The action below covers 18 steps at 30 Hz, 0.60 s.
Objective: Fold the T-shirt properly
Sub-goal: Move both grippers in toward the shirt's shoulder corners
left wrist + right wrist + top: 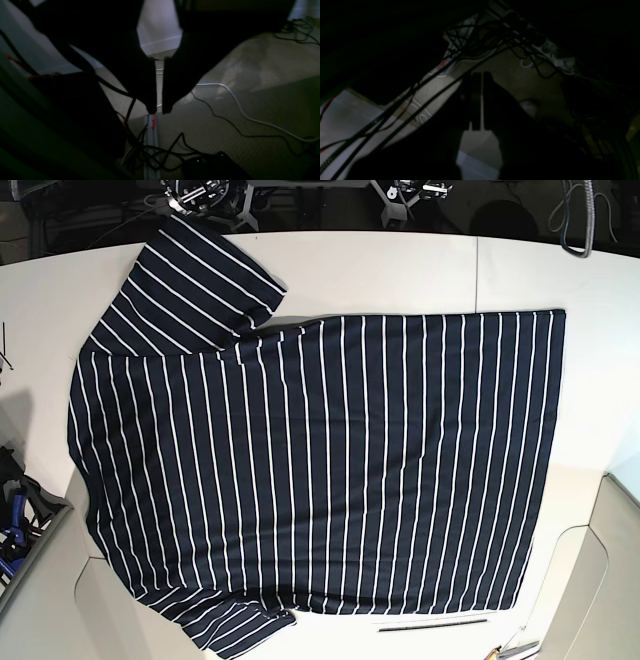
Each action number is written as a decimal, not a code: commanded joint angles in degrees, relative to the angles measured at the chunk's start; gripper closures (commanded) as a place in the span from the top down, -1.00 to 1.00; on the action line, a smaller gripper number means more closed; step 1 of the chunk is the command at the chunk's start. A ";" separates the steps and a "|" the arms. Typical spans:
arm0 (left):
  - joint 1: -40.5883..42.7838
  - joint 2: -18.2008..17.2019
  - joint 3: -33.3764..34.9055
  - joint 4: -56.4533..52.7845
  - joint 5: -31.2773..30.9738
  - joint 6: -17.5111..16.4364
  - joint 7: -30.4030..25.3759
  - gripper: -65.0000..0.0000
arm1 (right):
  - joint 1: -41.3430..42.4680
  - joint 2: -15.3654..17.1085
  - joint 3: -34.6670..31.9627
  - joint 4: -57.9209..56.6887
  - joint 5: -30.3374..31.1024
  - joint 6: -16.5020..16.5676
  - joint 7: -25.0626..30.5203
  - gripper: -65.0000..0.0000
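Note:
The T-shirt [320, 460], dark navy with thin white stripes, lies spread flat on the white table [400, 270] in the base view. Its hem is at the right, one sleeve [200, 280] is at the upper left, and the other sleeve [230, 620] is at the lower left. Both grippers show in the base view. In the left wrist view my left gripper [159, 111] is shut and empty, hanging over a carpeted floor. In the right wrist view my right gripper [482, 75] is shut and empty in deep shadow. The shirt is in neither wrist view.
A white cable [237, 105], black wires and a dark box [212, 165] lie on the floor. A power strip [552, 50] with tangled cords shows in the right wrist view. Blue tools [15, 530] sit at the table's left edge, and a thin dark strip [435, 623] lies below the shirt.

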 commanded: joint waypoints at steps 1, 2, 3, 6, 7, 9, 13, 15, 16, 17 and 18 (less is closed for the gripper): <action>0.17 -0.15 0.13 0.31 -0.57 -0.59 -0.17 -0.87 | 0.24 0.17 -0.09 0.52 0.17 0.61 0.24 -0.97; 0.20 -0.31 0.13 0.31 -0.66 -0.59 -0.17 -0.87 | 0.22 0.17 -0.09 0.52 0.44 0.61 0.24 -0.97; 0.22 -0.39 0.13 0.31 -0.63 -0.59 -0.17 -0.87 | 0.20 0.22 -0.09 0.52 1.11 0.61 0.22 -0.97; 0.24 -1.16 0.13 0.31 -0.63 -1.33 -0.17 -0.87 | -0.04 0.83 -0.09 0.55 3.80 0.66 0.22 -0.97; 0.24 -1.29 0.13 0.31 -0.63 -2.78 -0.17 -0.87 | -0.07 1.03 -0.09 0.55 4.28 0.63 0.22 -0.97; 0.66 -1.86 0.13 0.35 -0.63 -5.14 -0.24 -0.87 | -0.09 1.73 -0.09 0.55 5.18 0.63 0.13 -0.97; 3.08 -3.13 -0.02 2.67 -1.05 -6.32 -2.40 -0.87 | -0.09 3.17 -0.09 0.55 5.22 1.62 0.02 -0.97; 5.05 -4.13 -0.02 5.31 -1.09 -6.29 -2.91 -0.87 | -0.09 4.00 -0.09 0.55 5.22 5.01 0.02 -0.97; 6.10 -4.70 -0.02 6.91 -1.44 -6.03 -3.30 -0.87 | -0.22 4.35 -0.09 0.55 5.22 7.02 0.02 -0.97; 7.23 -5.22 -0.02 8.66 -2.08 -6.05 -3.45 -0.87 | -0.42 4.70 -0.09 0.59 5.27 8.94 0.04 -0.97; 8.57 -5.84 -0.02 10.56 -2.80 -6.12 -3.56 -0.87 | -0.87 5.01 -0.09 0.74 5.27 10.29 0.04 -0.97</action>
